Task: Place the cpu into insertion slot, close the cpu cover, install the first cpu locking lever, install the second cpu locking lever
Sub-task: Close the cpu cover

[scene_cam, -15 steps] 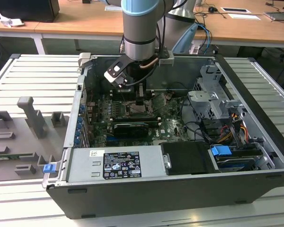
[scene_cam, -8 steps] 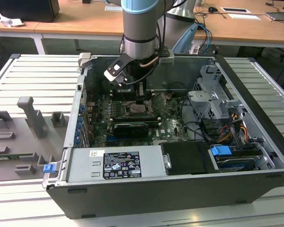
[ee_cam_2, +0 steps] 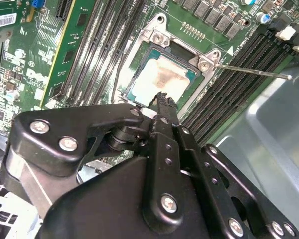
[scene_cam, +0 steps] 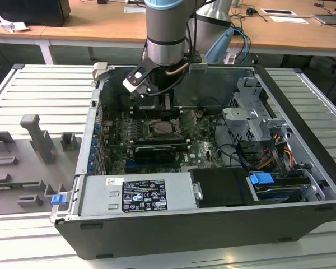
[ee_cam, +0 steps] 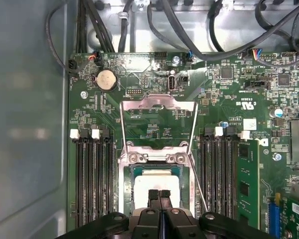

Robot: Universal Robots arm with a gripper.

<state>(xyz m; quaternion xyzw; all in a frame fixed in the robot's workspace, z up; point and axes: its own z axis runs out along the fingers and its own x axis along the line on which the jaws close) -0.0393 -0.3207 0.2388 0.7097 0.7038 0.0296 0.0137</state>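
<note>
The cpu (ee_cam: 157, 183) (ee_cam_2: 162, 78), a square chip with a dull silvery-beige top, lies in the insertion slot (ee_cam: 125, 191) (ee_cam_2: 134, 92) on the green board. The cpu cover (ee_cam: 157, 103) stands swung open behind the slot, the board showing through its window. A thin metal locking lever (ee_cam: 197, 185) (ee_cam_2: 251, 72) sticks out unlatched beside the slot. My gripper (ee_cam: 159, 195) (ee_cam_2: 162, 98) hovers just above the chip's near edge, fingers shut together with nothing between them. In the exterior view the gripper (scene_cam: 167, 105) hangs over the slot (scene_cam: 167, 128) inside the open computer case.
Long black memory slots (ee_cam: 92, 179) (ee_cam: 220, 169) flank the socket on both sides. Black cables (ee_cam: 199, 30) run across the case wall beyond the board. A drive cage (scene_cam: 252, 115) and power supply (scene_cam: 140, 193) crowd the case (scene_cam: 302, 129). Grey fixtures (scene_cam: 36, 140) stand on the table.
</note>
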